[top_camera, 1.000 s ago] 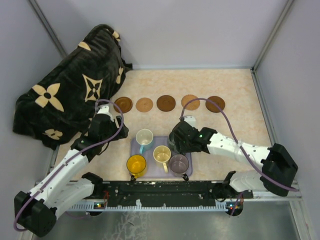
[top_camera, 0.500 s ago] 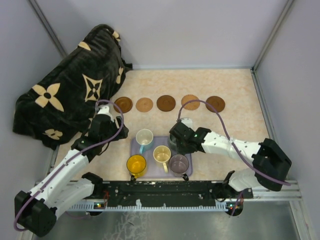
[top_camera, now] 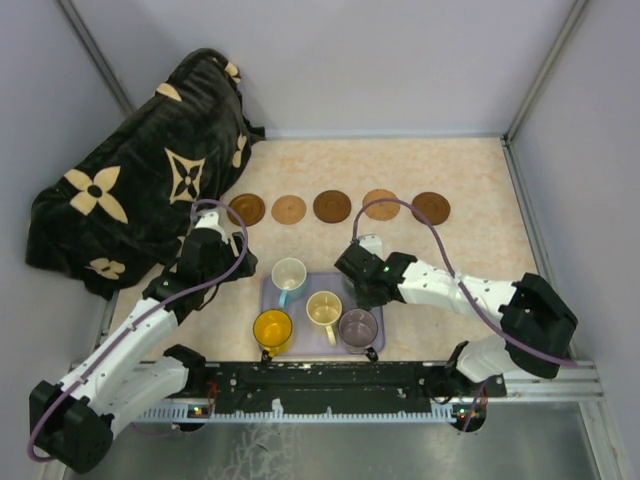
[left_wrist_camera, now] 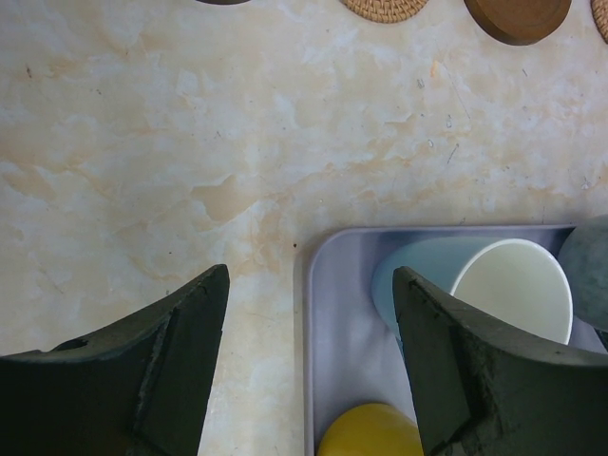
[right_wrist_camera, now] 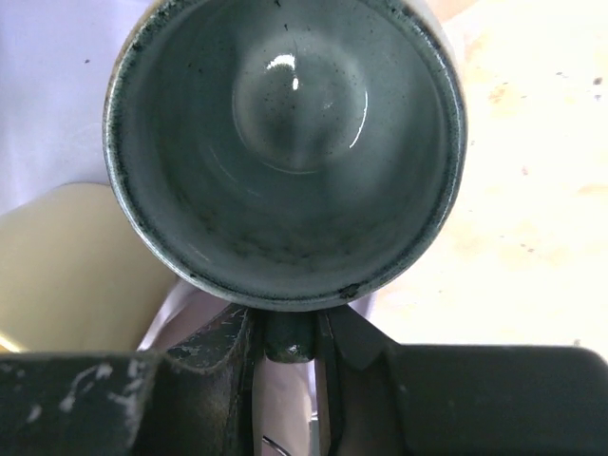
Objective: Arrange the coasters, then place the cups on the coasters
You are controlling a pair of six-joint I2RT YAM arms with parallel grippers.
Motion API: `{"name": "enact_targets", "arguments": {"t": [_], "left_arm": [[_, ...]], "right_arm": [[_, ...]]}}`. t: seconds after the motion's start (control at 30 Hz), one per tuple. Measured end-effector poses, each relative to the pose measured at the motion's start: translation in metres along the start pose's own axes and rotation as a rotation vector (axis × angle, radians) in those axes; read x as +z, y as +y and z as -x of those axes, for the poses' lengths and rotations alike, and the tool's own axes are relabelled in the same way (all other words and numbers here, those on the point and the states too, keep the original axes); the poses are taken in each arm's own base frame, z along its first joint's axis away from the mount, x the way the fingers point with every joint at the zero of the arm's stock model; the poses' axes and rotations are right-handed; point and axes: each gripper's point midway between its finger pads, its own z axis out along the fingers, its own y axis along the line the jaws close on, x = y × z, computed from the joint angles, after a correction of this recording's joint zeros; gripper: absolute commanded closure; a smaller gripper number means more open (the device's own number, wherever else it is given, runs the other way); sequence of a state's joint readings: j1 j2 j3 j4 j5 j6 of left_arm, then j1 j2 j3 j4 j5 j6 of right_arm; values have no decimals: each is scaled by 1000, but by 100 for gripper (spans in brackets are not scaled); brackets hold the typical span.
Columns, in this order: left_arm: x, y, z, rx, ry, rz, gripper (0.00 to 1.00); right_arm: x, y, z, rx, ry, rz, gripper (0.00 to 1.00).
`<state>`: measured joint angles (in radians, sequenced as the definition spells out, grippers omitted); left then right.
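A lavender tray (left_wrist_camera: 347, 332) lies on a beige marbled table (left_wrist_camera: 142, 142), just beyond the arms' bases. Along the tray's near edge stand a yellow cup (top_camera: 272, 327) at the left and a mauve cup (top_camera: 358, 326) at the right. A cream cup (top_camera: 324, 309) stands between them, a little farther in. At the tray's far left corner stands a white and light-blue cup (top_camera: 289, 273).

At the far right corner is the grey-green cup (right_wrist_camera: 285, 152), upright and mouth up, its handle (right_wrist_camera: 288, 344) pointing back toward the right wrist. The right gripper (right_wrist_camera: 288, 332) has its jaws drawn in on that handle, pinching it from both sides. Whether the cup is clear of the tray cannot be told.

The left gripper (left_wrist_camera: 312, 285) hangs above the tray's far left corner, jaws wide apart, holding nothing.

Beyond the tray's far edge, well apart from it, five round coasters (top_camera: 332, 206) lie in a left-to-right row, all bare. Those beyond the tray's right end look the easiest reach for the right arm, lying past the held cup.

Far left of the tray lies a black cloth (top_camera: 140, 170) with tan flowers. Pale grey walls (top_camera: 400, 60) enclose the table.
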<state>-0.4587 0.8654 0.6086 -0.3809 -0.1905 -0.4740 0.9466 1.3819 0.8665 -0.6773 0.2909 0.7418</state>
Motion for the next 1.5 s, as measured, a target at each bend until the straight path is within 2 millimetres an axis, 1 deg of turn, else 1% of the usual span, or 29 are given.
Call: {"name": "enact_targets", "arguments": {"t": [0.1,0.2,0.4,0.47,0.57,0.7,0.9,0.93,1.07,1.17,1.3,1.4,1.5], "left_arm": [[0,0,0,0,0,1,24],[1,0,1,0,-3,2,24],[1,1,1,1,-6,6,24],[1,1,2,2,-7,6,24],[2,1,1,3,-5,8,24],[3,2,0,4,0,12,24],[5,1,1,4,-2,13,24],[5,1,1,4,-2,13,24],[8,2,0,7,2,23,24],[11,4,-1,12,7,35,24],[16,5,-2,22,12,46,25],[20,6,-3,30,19,53,25],[23,4,-1,31,19,55,24]], "right_arm": [[-4,-8,4,-28,-8,-41,100],[-12,-12,16,-51,-37,-74,100],[-36,-4,57,-63,-143,-79,100],[-45,-4,72,-62,-187,-94,100],[-52,-11,89,-55,-231,-124,100],[-48,-36,105,-22,-239,-176,100],[-36,-94,136,74,-265,-263,100],[-34,-107,143,92,-272,-280,100],[-30,-146,167,160,-312,-297,100],[-22,-171,183,201,-338,-304,100],[-2,-197,196,224,-341,-308,100],[11,-207,200,227,-332,-291,100],[20,-213,204,234,-335,-266,100]]}}
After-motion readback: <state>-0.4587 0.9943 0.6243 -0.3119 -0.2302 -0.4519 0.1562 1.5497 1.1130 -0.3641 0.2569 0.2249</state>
